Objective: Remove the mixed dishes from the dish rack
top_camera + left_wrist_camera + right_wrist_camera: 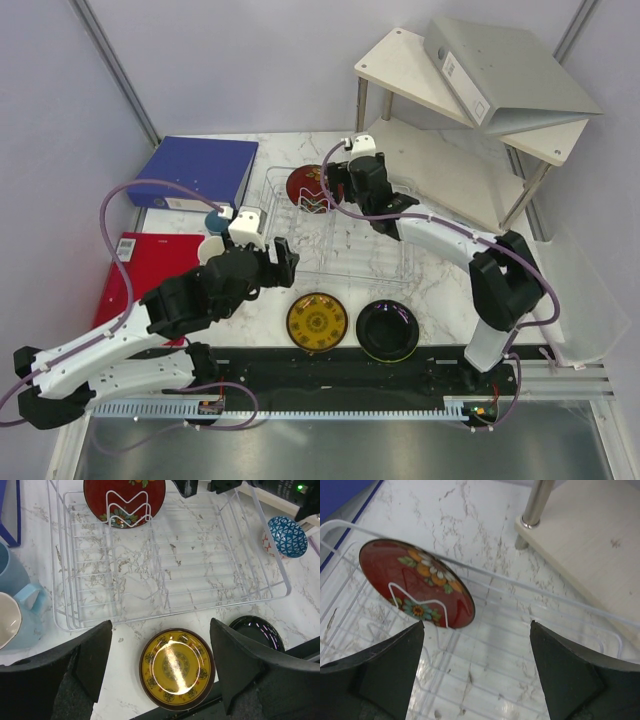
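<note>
The wire dish rack holds one dark red floral plate, standing upright in its back left slots. My right gripper is open and empty just right of that plate, above the rack floor; the plate shows ahead-left of the right gripper. My left gripper is open and empty at the rack's front left, over the yellow-brown plate on the table. A glossy black plate with a green edge lies beside it. A small blue patterned dish sits right of the rack.
A light-blue mug and another with a white inside stand left of the rack. A blue binder and a red folder lie at the left. The white two-tier shelf with a grey binder stands back right.
</note>
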